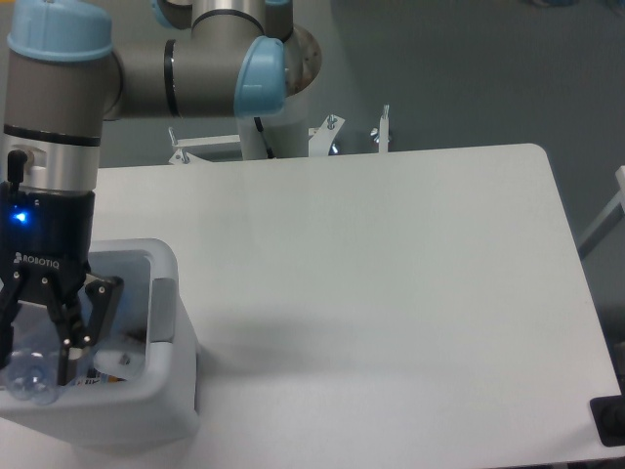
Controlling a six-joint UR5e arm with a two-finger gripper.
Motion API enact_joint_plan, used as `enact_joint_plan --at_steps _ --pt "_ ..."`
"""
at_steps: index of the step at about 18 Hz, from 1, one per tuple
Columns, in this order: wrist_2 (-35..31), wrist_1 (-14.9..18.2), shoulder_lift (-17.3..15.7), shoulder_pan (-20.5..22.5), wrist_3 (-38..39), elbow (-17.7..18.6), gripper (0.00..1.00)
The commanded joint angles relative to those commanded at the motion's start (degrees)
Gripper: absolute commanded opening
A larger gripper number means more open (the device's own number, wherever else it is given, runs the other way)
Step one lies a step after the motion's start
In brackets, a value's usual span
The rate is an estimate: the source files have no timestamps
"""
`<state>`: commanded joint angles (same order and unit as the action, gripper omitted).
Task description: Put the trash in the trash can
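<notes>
The trash I can see is a clear, bluish, crinkled plastic bottle [27,369], hanging over the left part of the trash can [174,391]. The can is a white rounded bin at the table's front left corner, with a grey tab [162,311] on its right rim. My gripper [35,358] points down at a slant into the can's opening and is shut on the bottle; its left finger is cut off by the frame edge. A small dim item lies at the can's bottom [101,375], too unclear to name. No paper packet can be made out.
The white table [371,264] stretches to the right of the can. Metal brackets [327,132] and the arm's base stand at the table's back edge. A black object [610,422] sits off the table's front right corner.
</notes>
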<state>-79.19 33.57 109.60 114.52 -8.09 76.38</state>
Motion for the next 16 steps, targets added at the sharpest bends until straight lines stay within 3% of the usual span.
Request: enact_joint_plan --at_steps 6,10,16 --pt "-1.13 0.17 -0.36 1.57 0.53 0.00 1.00" --pt "-9.03 0.44 -0.27 3.95 0.09 2.11 1.00" --pt "-11.42 0.96 0.08 11.76 -3.75 2.37 1.00"
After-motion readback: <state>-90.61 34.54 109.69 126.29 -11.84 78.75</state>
